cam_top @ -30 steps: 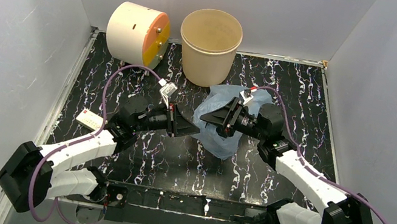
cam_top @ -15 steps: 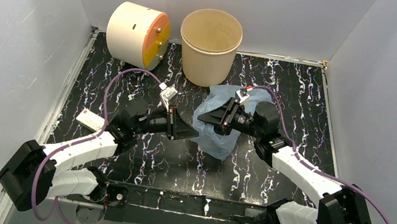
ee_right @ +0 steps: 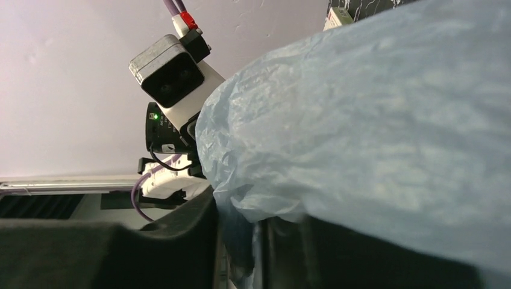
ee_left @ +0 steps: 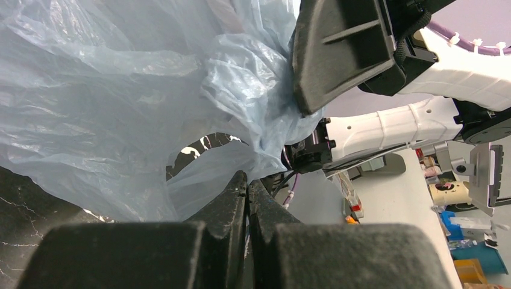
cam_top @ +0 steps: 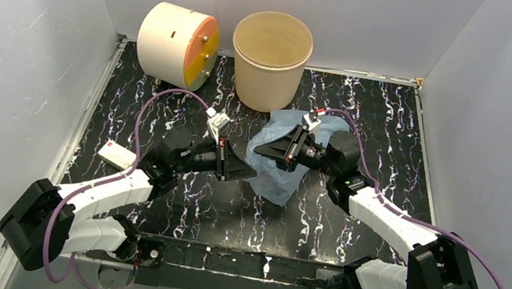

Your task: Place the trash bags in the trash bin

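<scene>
A thin, crinkly pale blue plastic bag (cam_top: 276, 184) sits between the two grippers. The right gripper (cam_top: 262, 148) is slightly open around a fold of it, and the left gripper (cam_top: 251, 173), fingers together, touches its edge. The round tan plastic bin (cam_top: 269, 67) stands just beyond the bag, nearer the right gripper.

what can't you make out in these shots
- Right wrist view: the trash bag drapes over the right gripper, hiding whether its jaws are closed.
- Left wrist view: the left gripper is shut; film pinched or not is unclear.
- Top view: white box markings too small.
</scene>
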Tool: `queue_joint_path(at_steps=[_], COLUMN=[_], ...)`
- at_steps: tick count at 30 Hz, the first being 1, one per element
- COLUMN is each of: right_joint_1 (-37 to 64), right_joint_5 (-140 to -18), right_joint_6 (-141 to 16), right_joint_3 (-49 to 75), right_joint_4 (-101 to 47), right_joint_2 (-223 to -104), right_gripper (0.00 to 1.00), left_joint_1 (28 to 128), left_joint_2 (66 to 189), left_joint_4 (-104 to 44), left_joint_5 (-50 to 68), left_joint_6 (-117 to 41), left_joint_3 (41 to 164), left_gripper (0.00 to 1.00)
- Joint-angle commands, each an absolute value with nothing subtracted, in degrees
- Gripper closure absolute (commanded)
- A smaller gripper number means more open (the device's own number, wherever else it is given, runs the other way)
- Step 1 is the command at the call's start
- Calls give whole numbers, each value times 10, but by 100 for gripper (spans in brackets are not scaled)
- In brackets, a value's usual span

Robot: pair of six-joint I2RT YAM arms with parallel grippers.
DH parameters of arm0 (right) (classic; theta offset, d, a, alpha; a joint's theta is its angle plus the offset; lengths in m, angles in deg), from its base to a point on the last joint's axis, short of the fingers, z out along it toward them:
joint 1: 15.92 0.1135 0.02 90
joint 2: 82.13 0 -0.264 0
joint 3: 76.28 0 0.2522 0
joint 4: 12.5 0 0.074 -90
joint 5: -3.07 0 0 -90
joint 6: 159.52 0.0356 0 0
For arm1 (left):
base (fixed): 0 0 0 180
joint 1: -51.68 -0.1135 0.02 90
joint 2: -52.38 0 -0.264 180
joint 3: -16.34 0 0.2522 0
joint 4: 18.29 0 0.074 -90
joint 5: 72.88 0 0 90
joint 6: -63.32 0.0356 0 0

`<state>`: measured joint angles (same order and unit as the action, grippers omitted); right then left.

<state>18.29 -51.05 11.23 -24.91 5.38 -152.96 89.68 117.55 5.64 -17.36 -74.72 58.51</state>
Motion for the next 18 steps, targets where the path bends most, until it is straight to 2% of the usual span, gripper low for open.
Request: queue_joint_path(at_steps=[1, 7, 18], right_joint_1=[184, 186, 203], right_joint_5=[-498, -466, -466], right_joint_6=[86, 66, 26], right_joint_3=[-240, -238, -189], right_joint_4=[76, 68, 28], right_joint_2=[-1522, -1544, -1560], right_gripper=[62, 55, 54], left_joint_1=[900, 900, 899], left_joint_2=[1168, 1170, 1172], left_joint_4=[76, 81, 88], left_joint_5=[-174, -170, -169], left_joint_6=[-741, -740, -747], left_joint_3=[586, 590, 584], left_gripper=[100, 100, 100])
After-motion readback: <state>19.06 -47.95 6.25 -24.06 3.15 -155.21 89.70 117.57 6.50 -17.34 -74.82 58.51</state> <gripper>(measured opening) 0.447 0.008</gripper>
